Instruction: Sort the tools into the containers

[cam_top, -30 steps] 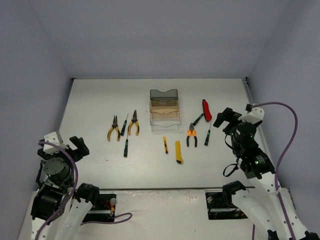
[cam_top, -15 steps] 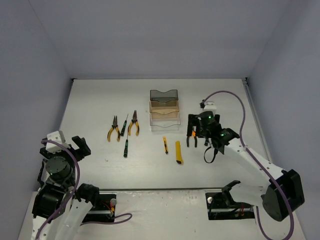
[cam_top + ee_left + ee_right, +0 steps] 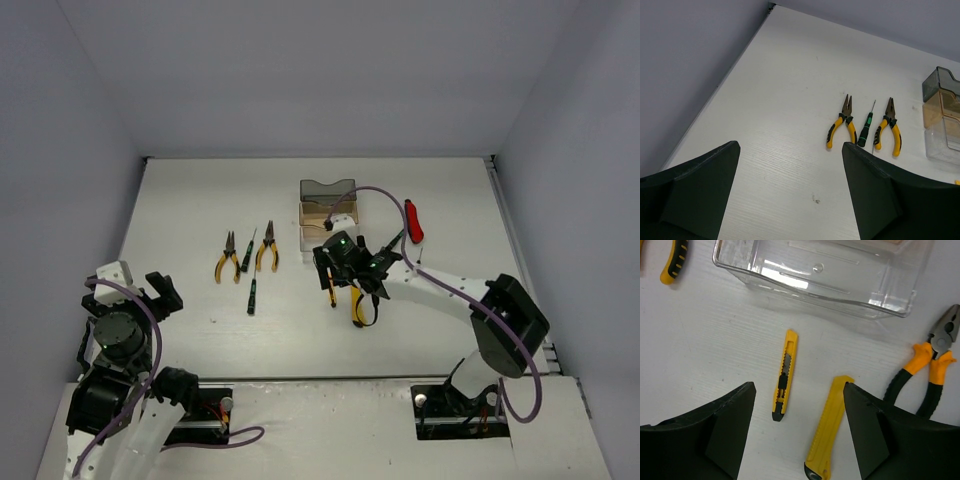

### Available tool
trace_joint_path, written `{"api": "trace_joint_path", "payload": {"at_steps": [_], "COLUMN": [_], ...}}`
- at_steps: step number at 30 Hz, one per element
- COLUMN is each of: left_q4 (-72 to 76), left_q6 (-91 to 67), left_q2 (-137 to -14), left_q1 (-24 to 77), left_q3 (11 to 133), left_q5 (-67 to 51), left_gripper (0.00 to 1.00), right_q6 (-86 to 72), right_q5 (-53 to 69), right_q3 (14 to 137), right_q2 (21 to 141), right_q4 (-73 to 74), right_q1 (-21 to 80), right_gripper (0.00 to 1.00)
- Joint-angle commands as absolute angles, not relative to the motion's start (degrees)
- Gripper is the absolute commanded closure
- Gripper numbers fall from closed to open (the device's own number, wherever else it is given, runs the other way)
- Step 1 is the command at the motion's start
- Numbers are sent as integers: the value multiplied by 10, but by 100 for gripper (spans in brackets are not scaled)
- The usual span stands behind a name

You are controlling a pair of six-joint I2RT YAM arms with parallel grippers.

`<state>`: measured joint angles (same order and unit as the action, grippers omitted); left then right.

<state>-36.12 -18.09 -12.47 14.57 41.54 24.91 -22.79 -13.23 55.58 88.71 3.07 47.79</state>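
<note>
R wrist view: clear bin & yellow-handled pliers cut by top edge. Top view: right arm hides orange pliers, pt of clear bin.

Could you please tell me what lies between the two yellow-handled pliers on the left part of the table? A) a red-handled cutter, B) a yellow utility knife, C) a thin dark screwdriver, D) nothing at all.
C: the left wrist view shows a thin dark screwdriver lying lengthwise between one pair of yellow-handled pliers and the other pair.
</note>
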Motion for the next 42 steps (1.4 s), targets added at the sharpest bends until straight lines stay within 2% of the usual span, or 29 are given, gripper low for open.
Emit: {"api": "trace_joint_path", "payload": {"at_steps": [1, 19, 24, 31, 37, 42], "left_q4": [-325, -324, -323, -325, -325, -325], "left_q6": [-172, -173, -173, -172, -172, -172], "left_q2": [-135, -140, -142, -143, -141, -138], "left_q1": [149, 149, 149, 149, 148, 149], "left_q3": [420, 418, 418, 418, 418, 418], "left_q5": [247, 247, 248, 249, 250, 251], "left_gripper": [19, 19, 19, 19, 19, 20], "right_q6": [-239, -276, -274, -272, -266, -238], "right_q5": [-133, -125, -126, -117, -113, -98], "right_q3": [607, 602, 599, 598, 601, 622], "right_q2": [928, 1024, 1031, 1033, 1037, 999], "right_q4": [10, 5, 5, 5, 6, 6], "right_q1": [493, 506, 511, 513, 518, 534], "right_gripper": [33, 56, 71, 83, 99, 100]}}
